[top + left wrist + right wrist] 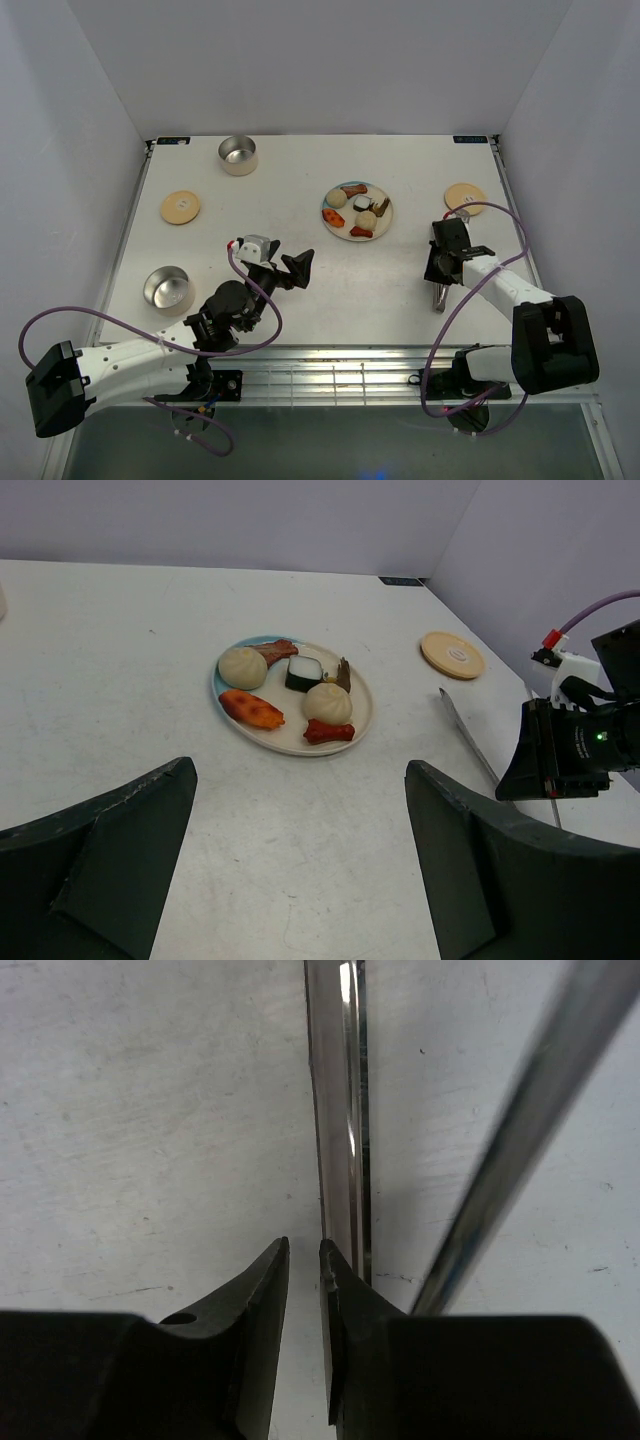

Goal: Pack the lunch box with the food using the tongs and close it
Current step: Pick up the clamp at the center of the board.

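- Table (300,310): white, walled on three sides, everything spread out on it.
- Left claw (298,266): raised over the middle of the table, jaws spread wide with nothing in them, facing the plate.
- Right claw (305,1250): down at the table on the right, over the tongs. Its fingers are drawn almost together, with a thin slit between them showing bare table. One tong arm runs under the tip of one finger. I cannot tell whether that is a grip.
- Plate (285,742): right of centre, apart from both tins.
- Far tin (238,154): at the back, left of centre, open.
- Near tin (167,288): by the left edge, open.
- Left lid (180,207): flat on the table between the two tins.
- Right lid (464,196): flat at the back right, beyond the right claw.
- Tongs (465,732): lying on the table right of the plate, one arm flat, the other angled up.
- Food (327,702): all on the plate. I see two pale buns, orange and red pieces, a dark-wrapped white one and a brown one.
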`<move>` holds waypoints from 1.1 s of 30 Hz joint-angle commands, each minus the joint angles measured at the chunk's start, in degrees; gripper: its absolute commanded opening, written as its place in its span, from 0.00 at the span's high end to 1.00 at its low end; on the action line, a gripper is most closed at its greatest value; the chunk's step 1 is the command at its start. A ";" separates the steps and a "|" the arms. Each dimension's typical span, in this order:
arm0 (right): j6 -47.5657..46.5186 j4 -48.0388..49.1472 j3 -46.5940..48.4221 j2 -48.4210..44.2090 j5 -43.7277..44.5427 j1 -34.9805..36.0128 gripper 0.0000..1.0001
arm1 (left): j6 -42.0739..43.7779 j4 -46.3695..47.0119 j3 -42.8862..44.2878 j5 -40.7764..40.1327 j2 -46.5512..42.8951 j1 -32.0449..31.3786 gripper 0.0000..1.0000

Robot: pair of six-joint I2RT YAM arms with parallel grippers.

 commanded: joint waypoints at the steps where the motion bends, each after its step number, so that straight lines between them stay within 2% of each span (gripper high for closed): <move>1: 1.47 0.15 -1.61 1.17 -0.28 0.26 0.75 | -0.45 0.84 -0.56 0.22 -1.09 -0.31 0.04; 11: -0.98 -1.87 -0.47 0.12 1.93 0.34 0.68 | -0.36 0.84 -0.56 0.05 -1.09 -0.31 0.04; 20: -2.75 -6.61 6.19 -9.54 -1.68 1.93 0.61 | -0.36 0.84 -0.47 0.22 -1.00 -0.31 0.05; 23: -2.83 -8.11 7.52 -12.62 1.47 1.93 0.52 | -0.36 0.75 -0.56 0.22 -1.00 -0.22 0.04; 27: -3.01 -10.39 7.18 -12.89 6.67 1.93 0.31 | -0.36 0.84 -0.56 0.05 -1.09 -0.31 0.04; 30: -3.19 -10.31 5.69 -12.45 7.98 1.93 0.25 | -0.36 0.84 -0.65 0.05 -1.36 -0.31 0.04; 33: -4.24 -8.74 4.46 -11.49 7.90 1.93 0.25 | -0.45 0.84 -0.73 0.13 -1.44 -0.31 0.04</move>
